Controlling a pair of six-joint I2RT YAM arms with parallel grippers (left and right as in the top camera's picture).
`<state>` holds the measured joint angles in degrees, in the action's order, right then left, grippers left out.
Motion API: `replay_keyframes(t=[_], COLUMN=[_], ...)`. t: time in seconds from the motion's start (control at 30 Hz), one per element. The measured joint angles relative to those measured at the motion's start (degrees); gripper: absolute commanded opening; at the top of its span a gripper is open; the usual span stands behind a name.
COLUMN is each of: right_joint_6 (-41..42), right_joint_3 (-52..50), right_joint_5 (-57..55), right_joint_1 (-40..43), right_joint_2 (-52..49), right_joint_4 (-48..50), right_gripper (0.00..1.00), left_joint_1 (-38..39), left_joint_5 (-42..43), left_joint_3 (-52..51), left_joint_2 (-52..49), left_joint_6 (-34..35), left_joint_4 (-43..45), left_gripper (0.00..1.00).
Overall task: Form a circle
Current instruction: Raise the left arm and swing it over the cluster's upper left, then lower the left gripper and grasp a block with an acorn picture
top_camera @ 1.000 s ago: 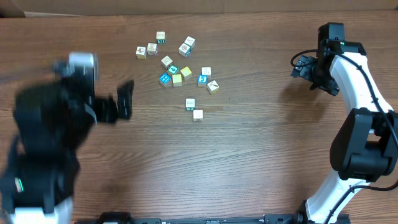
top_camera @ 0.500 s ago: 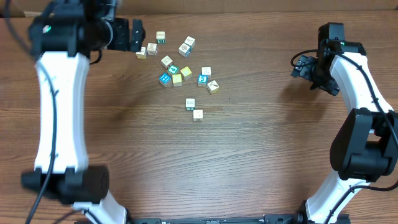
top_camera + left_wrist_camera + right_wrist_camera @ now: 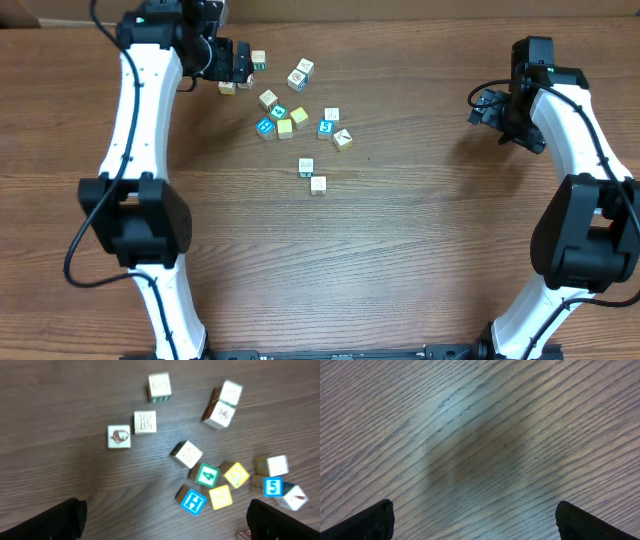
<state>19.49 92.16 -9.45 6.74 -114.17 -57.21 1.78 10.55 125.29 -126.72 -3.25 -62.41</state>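
The circle of small whitish, yellow and blue toy cubes point(image 3: 290, 115) lies scattered on the wooden bench point(image 3: 400, 250). The left gripper point(image 3: 240, 64) has just swung over it, fingers spread like the right gripper point(image 3: 483, 106).

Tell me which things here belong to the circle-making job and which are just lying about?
Belongs to the job: small picture-faced toy cubes, scattered loosely; blue cube marked with a white H among them; left gripper, open above them.
Just there: brown wooden table; right gripper, open over bare wood, far from the cubes.
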Motion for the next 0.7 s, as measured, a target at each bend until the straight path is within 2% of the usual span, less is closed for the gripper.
replay_keyframes(t=[0.23, 0.37, 0.4, 0.47, 0.7], right_joint_6=[0.0, 0.0, 0.0, 0.0, 0.0], right_joint_3=[0.0, 0.0, 0.0, 0.0, 0.0], right_joint_5=[0.0, 0.0, 0.0, 0.0, 0.0], right_joint_1=[0.0, 0.0, 0.0, 0.0, 0.0], right_joint_2=[0.0, 0.0, 0.0, 0.0, 0.0], right_joint_4=[0.0, 0.0, 0.0, 0.0, 0.0], right_gripper=[1.0, 1.0, 1.0, 1.0, 1.0], left_joint_1=[0.0, 0.0, 0.0, 0.0, 0.0], left_joint_5=[-0.4, -2.5, -3.1, -4.4, -7.4], left_joint_3=[0.0, 0.0, 0.0, 0.0, 0.1], left_joint_2=[-5.7, -7.8, -8.2, -8.8, -10.1], left_joint_6=[0.0, -0.2, -0.2, -0.1, -0.3], left_joint_4=[5.0, 8.1, 8.7, 10.3, 13.0], left_gripper=[1.0, 0.96, 0.94, 0.83, 0.64])
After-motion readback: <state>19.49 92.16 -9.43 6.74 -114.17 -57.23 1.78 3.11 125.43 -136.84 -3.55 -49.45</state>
